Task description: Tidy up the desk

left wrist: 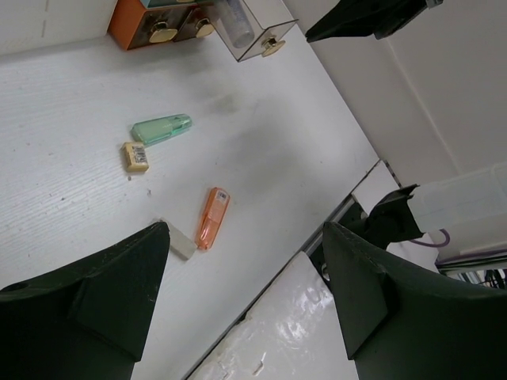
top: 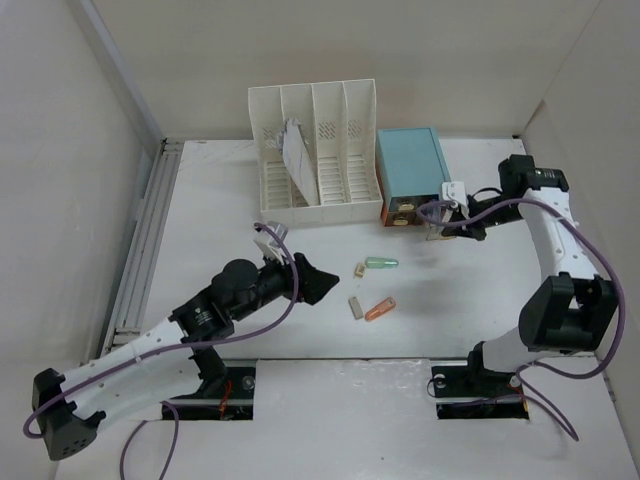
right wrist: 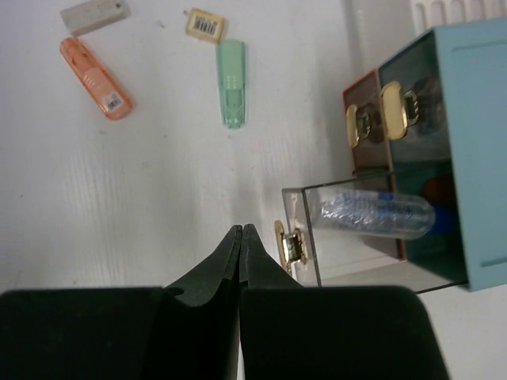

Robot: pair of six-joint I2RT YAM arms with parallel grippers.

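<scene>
Bench point(top: 300, 335), white and walled in, fills the top view, with a grey rail point(top: 145, 250) along its 9 o'clock edge. At 12 o'clock stands a white file rack point(top: 330, 150) holding papers point(top: 297, 150); just beside it, at 1 o'clock, sits a light-blue drawer box point(top: 410, 162). Near the middle lie a green highlighter point(top: 381, 263), a tan eraser point(top: 359, 269), an orange highlighter point(top: 379, 309) and a grey eraser point(top: 354, 306). The left gripper point(top: 318, 280) hovers at their 9 o'clock. The right gripper point(top: 440, 230) sits at the box's 6 o'clock.

From the left wrist, the left fingers point(left wrist: 103, 301) are spread wide with nothing between them. The four small items lie apart on the bench towards 9 o'clock, the grey eraser just beside the orange highlighter. The box's orange front and a clear drawer point(left wrist: 253, 28) show at 12 o'clock.

From the right wrist, the right fingers point(right wrist: 214, 277) are pressed together and pinch nothing. Their tip is just beside the brass pull point(right wrist: 289, 244) of the clear drawer, at its 9 o'clock. That drawer stands out of the box and holds a clear tube point(right wrist: 379, 212) with blue print. The highlighters and erasers lie on the bench at 11 o'clock.
</scene>
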